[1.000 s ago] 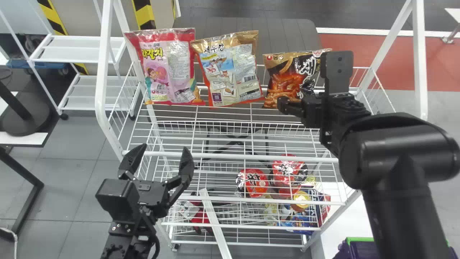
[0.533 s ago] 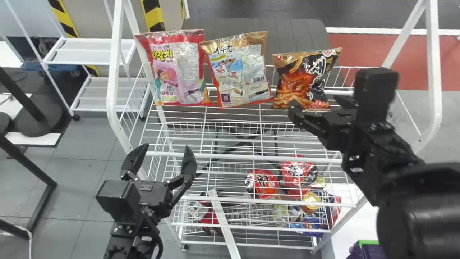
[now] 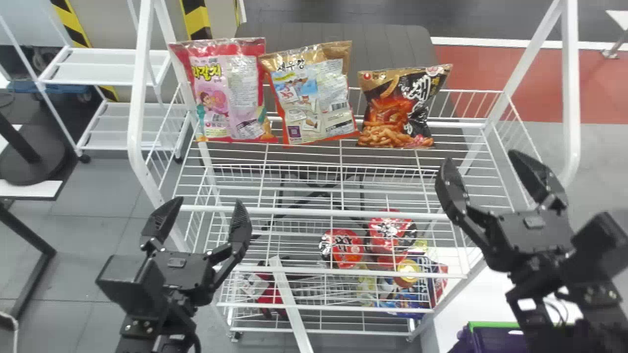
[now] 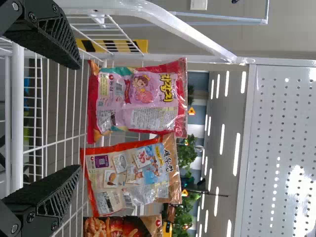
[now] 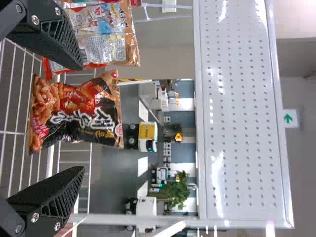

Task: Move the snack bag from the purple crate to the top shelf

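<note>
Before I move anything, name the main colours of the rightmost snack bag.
The rightmost bag is black, gold and orange-red, clearest in the right wrist view.

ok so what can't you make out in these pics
- Most of the crate: head view, bottom edge and right arm
- Part of the tan bag: right wrist view, behind the right claw and cut by the edge
- Part of the dark bag: left wrist view, cut by the edge
- Full outlines of the red packs: head view, behind shelf wires
</note>
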Controlling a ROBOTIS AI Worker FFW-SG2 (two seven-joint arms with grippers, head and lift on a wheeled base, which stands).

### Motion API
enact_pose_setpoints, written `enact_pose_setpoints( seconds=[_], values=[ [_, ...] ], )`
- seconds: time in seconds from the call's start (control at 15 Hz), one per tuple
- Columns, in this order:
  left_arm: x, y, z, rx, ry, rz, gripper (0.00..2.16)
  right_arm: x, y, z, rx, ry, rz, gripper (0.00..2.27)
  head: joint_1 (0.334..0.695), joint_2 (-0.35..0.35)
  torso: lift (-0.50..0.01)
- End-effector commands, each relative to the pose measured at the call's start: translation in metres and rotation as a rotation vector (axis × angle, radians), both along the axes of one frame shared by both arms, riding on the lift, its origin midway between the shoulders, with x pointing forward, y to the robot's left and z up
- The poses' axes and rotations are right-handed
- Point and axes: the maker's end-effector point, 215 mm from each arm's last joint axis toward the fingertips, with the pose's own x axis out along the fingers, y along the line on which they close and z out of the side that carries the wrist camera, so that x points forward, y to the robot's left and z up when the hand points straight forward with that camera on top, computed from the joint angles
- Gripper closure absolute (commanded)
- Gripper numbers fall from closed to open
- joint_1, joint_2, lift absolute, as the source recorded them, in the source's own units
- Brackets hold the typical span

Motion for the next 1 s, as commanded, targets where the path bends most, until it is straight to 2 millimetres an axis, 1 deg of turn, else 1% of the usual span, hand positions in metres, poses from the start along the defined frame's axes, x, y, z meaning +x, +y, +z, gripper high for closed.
enact_pose_setpoints(
  seconds=[0.0, 0.07, 0.13, 0.2, 0.33, 0.4, 0.53, 0.67, 0.73, 0.93],
  values=[
    [-0.007, -0.001, 0.009, -0.009, -0.006, 0.000, 0.10, -0.028, -0.008, -0.006, 0.009, -0.010, -0.028, 0.11, 0.695, -0.053, 0.000],
    [-0.010, -0.003, 0.013, -0.009, -0.010, -0.003, 0.10, -0.037, -0.010, -0.014, 0.015, 0.010, -0.043, 0.11, 0.695, -0.068, 0.000],
    [-0.012, -0.002, 0.019, -0.008, -0.017, -0.001, 0.10, -0.046, -0.011, -0.013, 0.016, -0.003, -0.046, 0.11, 0.695, -0.075, 0.000],
    [-0.014, -0.004, 0.026, -0.007, -0.027, -0.005, 0.10, -0.053, -0.010, -0.017, 0.015, 0.008, -0.043, 0.11, 0.695, -0.080, 0.000],
    [-0.017, -0.003, 0.037, 0.005, -0.044, 0.001, 0.10, -0.060, -0.010, -0.025, 0.013, 0.027, -0.040, 0.11, 0.695, -0.088, 0.000],
    [-0.018, -0.003, 0.039, 0.006, -0.046, 0.002, 0.10, -0.064, -0.006, -0.034, 0.016, 0.056, -0.032, 0.11, 0.695, -0.088, 0.000],
    [-0.020, -0.004, 0.039, 0.016, -0.047, 0.002, 0.10, -0.074, 0.010, -0.049, 0.011, 0.102, 0.003, 0.11, 0.695, -0.087, 0.000],
    [-0.020, -0.004, 0.038, 0.025, -0.046, 0.002, 0.10, -0.081, 0.026, -0.066, 0.003, 0.160, 0.037, 0.11, 0.695, -0.067, 0.000],
    [-0.023, -0.003, 0.038, 0.032, -0.047, 0.010, 0.10, -0.084, 0.034, -0.078, 0.004, 0.201, 0.055, 0.11, 0.695, -0.058, 0.000],
    [-0.023, -0.003, 0.040, 0.046, -0.053, 0.020, 0.10, -0.083, 0.040, -0.076, -0.001, 0.196, 0.069, 0.11, 0.695, -0.025, 0.000]
  ],
)
